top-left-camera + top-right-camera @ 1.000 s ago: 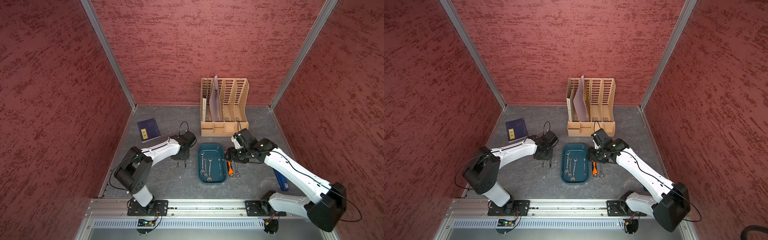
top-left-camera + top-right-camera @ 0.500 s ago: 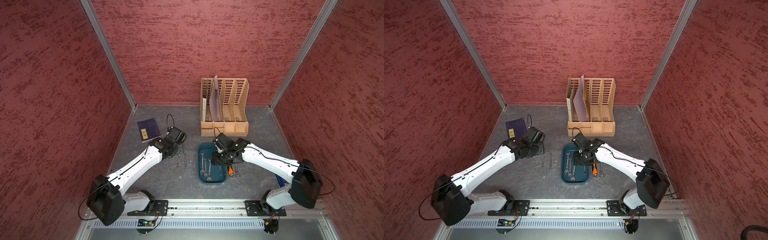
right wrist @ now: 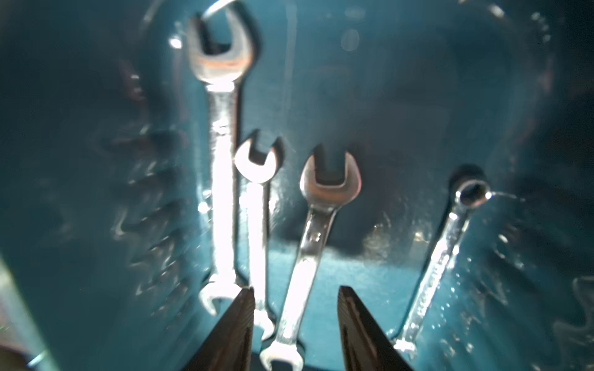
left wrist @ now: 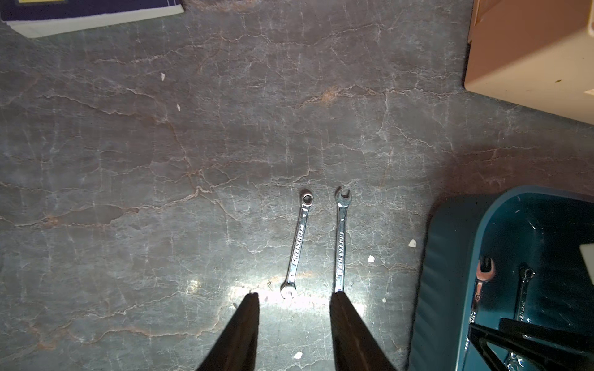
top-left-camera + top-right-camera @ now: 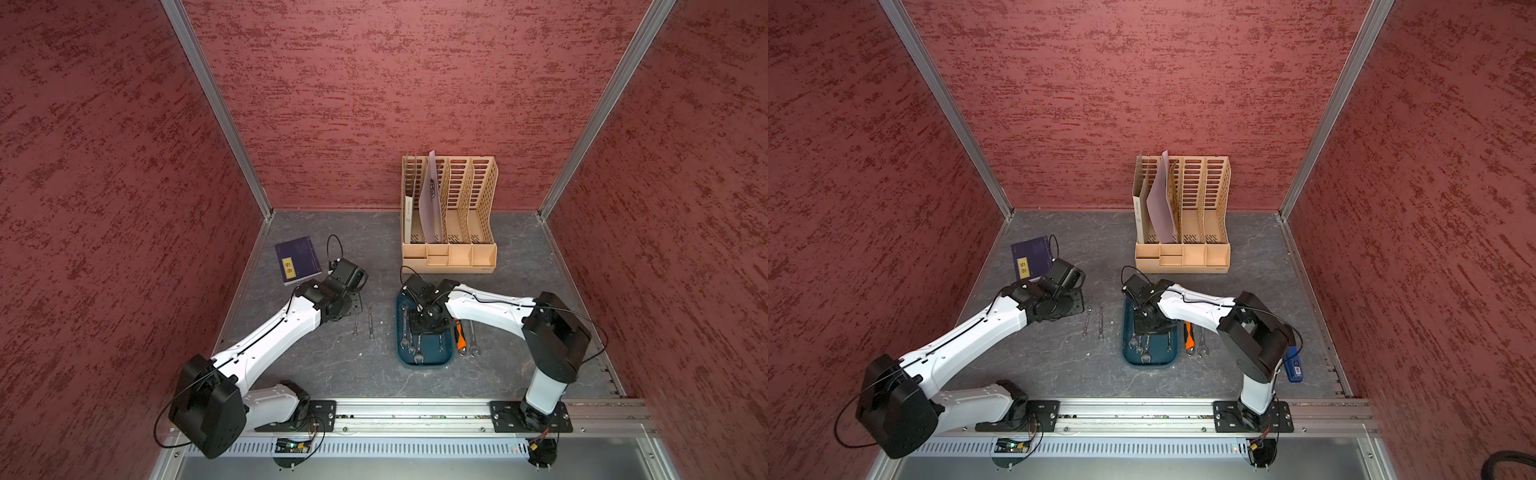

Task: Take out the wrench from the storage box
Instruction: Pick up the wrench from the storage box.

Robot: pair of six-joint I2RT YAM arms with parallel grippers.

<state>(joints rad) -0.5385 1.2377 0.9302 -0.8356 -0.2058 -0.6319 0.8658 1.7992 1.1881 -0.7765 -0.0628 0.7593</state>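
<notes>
The storage box is a shallow dark teal tray near the table's middle, seen in both top views. Several silver wrenches lie side by side in it, among them a long wrench and a shorter one. My right gripper is low inside the tray, open. Its fingers straddle the shorter wrench's shaft without touching it. My left gripper hangs open and empty over the bare table, just behind two wrenches lying left of the tray.
A tan slotted file organizer stands behind the tray. A purple notebook lies at the back left. An orange-handled tool and another wrench lie right of the tray. A blue object sits by the right arm.
My right gripper has swung left from the tray's right side into the tray and its jaws have narrowed. My left gripper has drawn back from the two table wrenches.
</notes>
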